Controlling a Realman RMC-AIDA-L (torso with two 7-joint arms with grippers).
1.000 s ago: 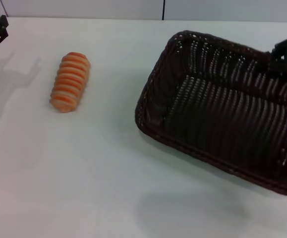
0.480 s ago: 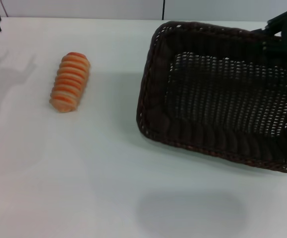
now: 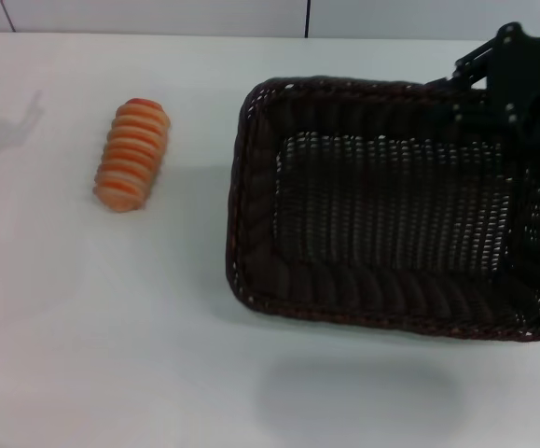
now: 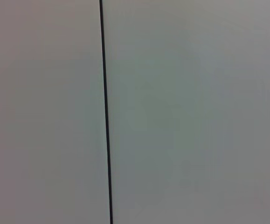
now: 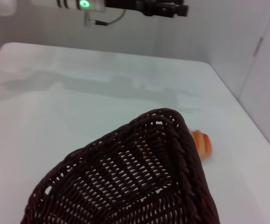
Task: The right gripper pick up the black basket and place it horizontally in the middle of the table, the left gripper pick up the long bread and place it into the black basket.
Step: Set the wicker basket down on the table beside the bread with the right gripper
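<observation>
The black basket (image 3: 381, 205) hangs above the white table (image 3: 111, 327), its long side running left to right, and casts a shadow near the front edge. My right gripper (image 3: 479, 93) is shut on the basket's far right rim. The basket also fills the near part of the right wrist view (image 5: 139, 186). The long bread (image 3: 132, 154) lies on the table left of the basket, and its end peeks past the basket rim in the right wrist view (image 5: 201, 142). My left gripper (image 5: 165, 8) is out of the head view. It hovers high over the far side, open and empty.
The left gripper's forked shadow (image 3: 8, 107) falls on the table's far left corner. A wall with a dark vertical seam (image 4: 105, 112) fills the left wrist view. Bare table lies between bread and basket.
The basket has swung left toward the table's middle and turned level and square to the table. The left gripper has moved out of the head view at the far left.
</observation>
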